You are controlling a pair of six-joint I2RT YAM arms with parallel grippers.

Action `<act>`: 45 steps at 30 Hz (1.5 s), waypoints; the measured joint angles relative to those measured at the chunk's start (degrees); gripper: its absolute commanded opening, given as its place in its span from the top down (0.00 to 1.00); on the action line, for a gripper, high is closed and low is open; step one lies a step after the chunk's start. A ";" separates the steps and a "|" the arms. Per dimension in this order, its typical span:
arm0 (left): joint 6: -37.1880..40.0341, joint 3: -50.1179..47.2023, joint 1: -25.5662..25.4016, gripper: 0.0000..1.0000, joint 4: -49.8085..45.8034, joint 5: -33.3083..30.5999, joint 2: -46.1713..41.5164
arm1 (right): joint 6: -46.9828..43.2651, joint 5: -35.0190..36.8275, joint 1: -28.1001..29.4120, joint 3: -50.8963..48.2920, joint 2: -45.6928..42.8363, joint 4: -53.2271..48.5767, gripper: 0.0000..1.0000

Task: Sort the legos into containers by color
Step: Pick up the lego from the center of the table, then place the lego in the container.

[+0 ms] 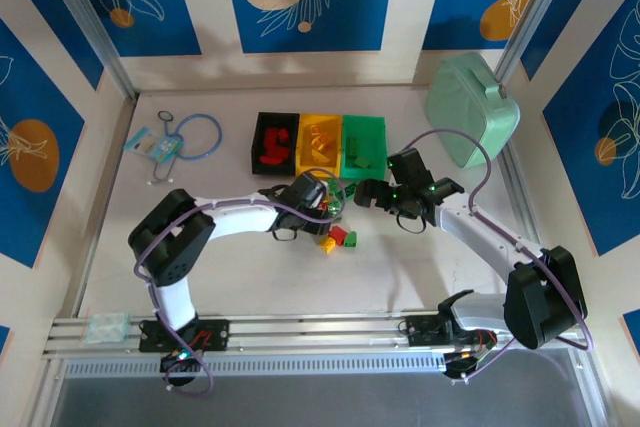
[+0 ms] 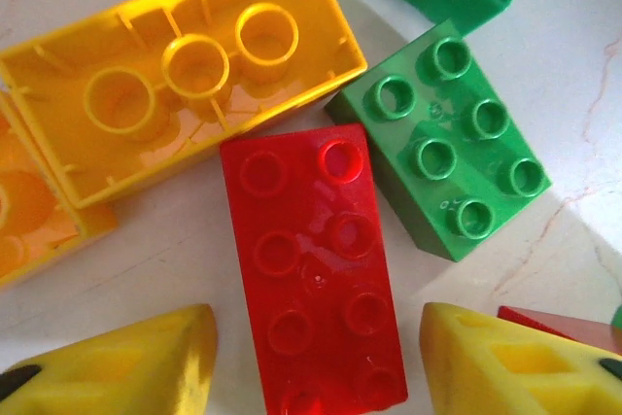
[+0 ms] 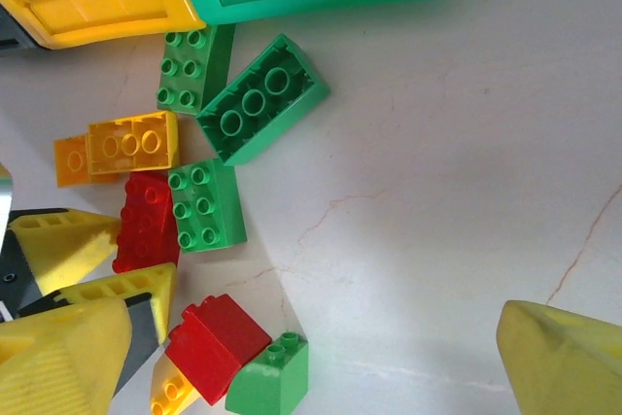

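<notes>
The left end effector (image 2: pixel 316 376) hangs low over the loose bricks (image 1: pixel 336 234) near the middle of the surface (image 1: pixel 230 277). Its two yellow fingertips (image 2: pixel 126 366) stand on either side of the near end of a red brick (image 2: pixel 311 259) that lies flat, studs up. A thin strip of surface shows between each tip and the brick, so the jaws are partly open and grip nothing. The red brick is crowded. A yellow brick (image 2: pixel 185 75), hollow side up, lies against its far end, a green brick (image 2: pixel 442 148) presses close at its right side, and an orange brick (image 2: pixel 29 211) lies to its left. Between this cluster and the bins lie two more green bricks, one studs up (image 3: pixel 194 70) and one hollow side up (image 3: pixel 262 99). On the near side, a second red brick (image 3: pixel 219 342) touches a small green one (image 3: pixel 272 376). The right end effector (image 3: pixel 313 347) is spread wide and empty over bare surface just right of the pile. The three joined bins sit toward the far edge. The black bin (image 1: pixel 256 147) holds red pieces and the yellow bin (image 1: pixel 320 118) holds yellow ones, while the contents of the green bin (image 1: pixel 364 121) are hard to make out. A mint-green case (image 1: pixel 472 112) stands at the far right corner. A blue loop (image 1: pixel 212 123) and a small packet (image 1: pixel 150 144) lie near the far left corner.
</notes>
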 measured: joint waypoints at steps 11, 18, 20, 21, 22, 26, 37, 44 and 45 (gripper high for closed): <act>1.14 0.35 -0.92 0.70 -1.84 -2.73 -0.42 | 0.39 -0.94 0.00 -0.81 0.11 1.31 0.03; 1.11 -0.28 -0.85 0.72 -5.46 -5.70 -5.22 | 0.31 -0.87 0.04 -1.22 0.15 1.38 0.04; 1.11 -0.37 -0.59 0.72 -6.14 -6.03 -6.88 | 0.13 -0.46 0.42 -1.22 0.44 1.18 0.04; 1.11 -0.52 -0.26 0.73 -6.36 -6.05 -7.93 | 0.07 -0.24 0.63 -1.22 0.70 1.09 0.04; 1.14 -0.70 0.17 0.73 -6.64 -6.03 -9.11 | 0.04 0.02 0.85 -1.22 0.92 0.96 0.05; 1.16 -1.03 3.50 0.74 -7.58 -5.97 -12.94 | -0.11 0.76 1.84 -1.36 1.27 0.76 0.05; 3.32 6.36 19.85 0.74 -8.83 -3.61 -10.86 | -0.07 1.90 4.31 -1.49 1.27 -0.33 0.05; 5.86 17.66 22.67 0.74 -9.73 -1.84 -2.27 | -0.04 2.60 5.81 -1.49 1.27 -1.66 0.05; 6.12 19.45 22.91 0.73 -9.81 -1.64 -0.76 | -0.04 2.73 6.03 -1.49 1.27 -1.86 0.05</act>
